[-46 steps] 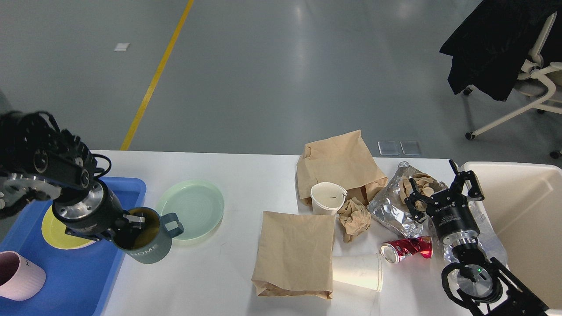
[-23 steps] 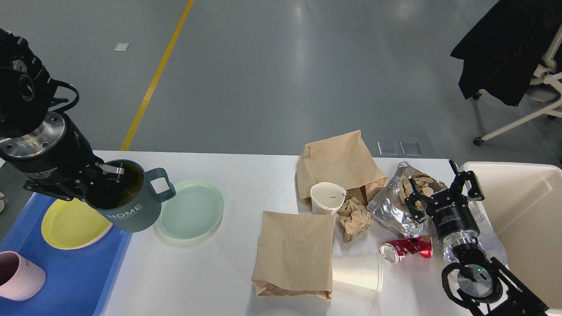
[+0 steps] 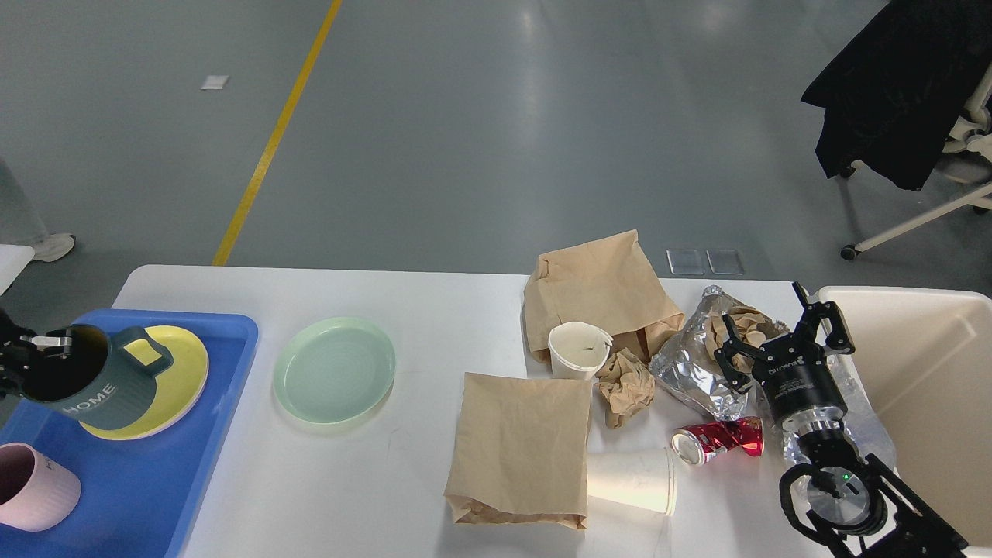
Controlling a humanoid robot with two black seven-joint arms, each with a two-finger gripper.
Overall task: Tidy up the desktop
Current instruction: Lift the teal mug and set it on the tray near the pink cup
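The white desktop (image 3: 372, 488) spans the view. At the far left edge my left gripper (image 3: 35, 353) is shut on the rim of a dark teal "HOME" mug (image 3: 97, 384), which is tilted over the yellow plate (image 3: 174, 387) in the blue tray (image 3: 155, 496). Most of that arm is out of view. My right gripper (image 3: 775, 329) stands open, fingers spread, above a crumpled foil bag (image 3: 694, 376) at the right. It holds nothing.
A pink mug (image 3: 31, 484) sits in the tray and a green plate (image 3: 335, 370) beside it. Two brown paper bags (image 3: 601, 291) (image 3: 521, 446), two white paper cups (image 3: 577, 350) (image 3: 632, 480), crumpled paper (image 3: 626, 384) and a crushed red can (image 3: 717, 438) lie mid-right. A cream bin (image 3: 930, 372) stands far right.
My left gripper has carried the teal mug left and up, from the tray's right edge to over the yellow plate. The right arm has not moved.
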